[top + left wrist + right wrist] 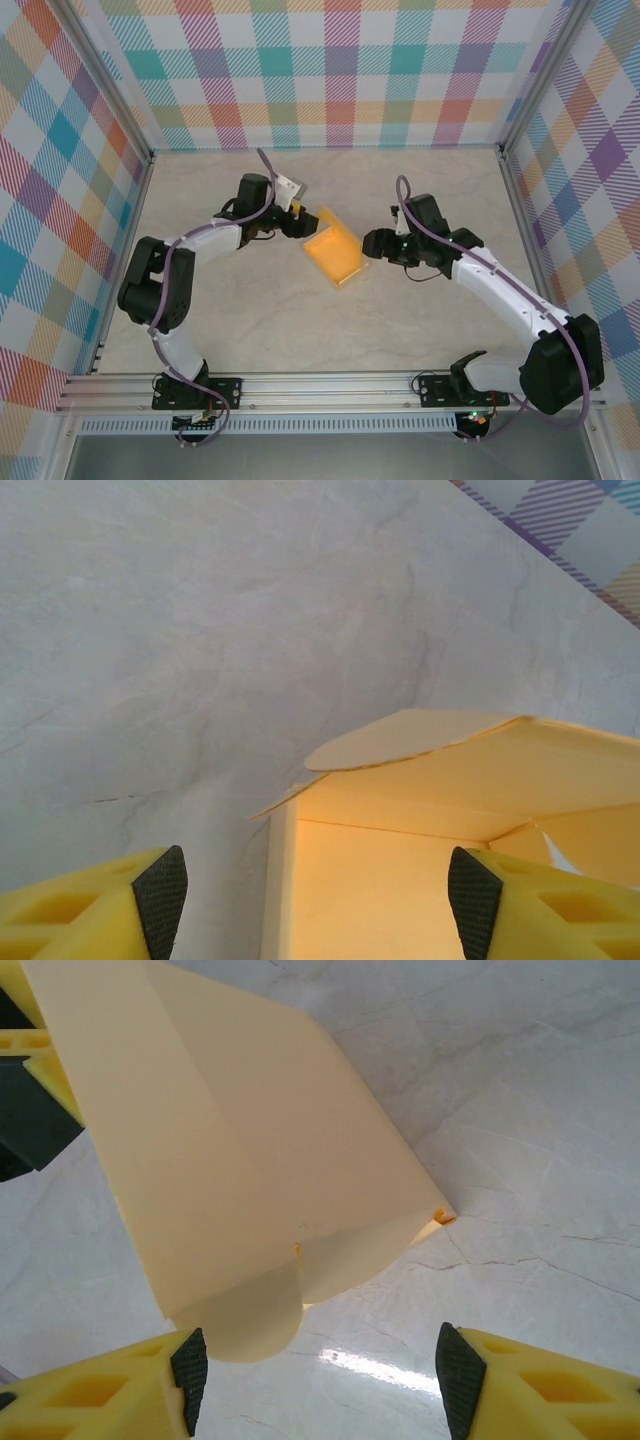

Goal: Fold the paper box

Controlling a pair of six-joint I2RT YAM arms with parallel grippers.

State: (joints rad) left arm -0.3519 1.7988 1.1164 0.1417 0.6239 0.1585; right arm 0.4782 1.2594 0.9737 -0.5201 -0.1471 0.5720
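Yellow-orange card, top view: the paper box (336, 256) lies mid-table (250, 330), partly formed, with one panel flat and another tilted up from it.
Left gripper, top view: the left gripper (300, 213) sits just beside the box's far corner, jaws apart, clamping nothing.
Right gripper, top view: the right gripper (367, 243) is just beside the box's opposite edge, also spread open.
Room, top view: bare pale table on every side of the box. The plaid walls (330, 70) stand well apart from it.
Box, left wrist: pale card walls (420, 800) meet at an inner corner, and a rounded flap (400, 745) juts out over the top edge.
Fingers, left wrist: the black pads (160, 900) are spread wide. One is clear of the box over bare table, the other close against the card — contact unclear.
Box, right wrist: a creased panel (230, 1160) slopes down to a rounded tab (250, 1320).
Fingers, right wrist: the pads (455, 1375) are held wide. The tab is just beside one pad — the other is well apart from the box, over open table (520, 1110).
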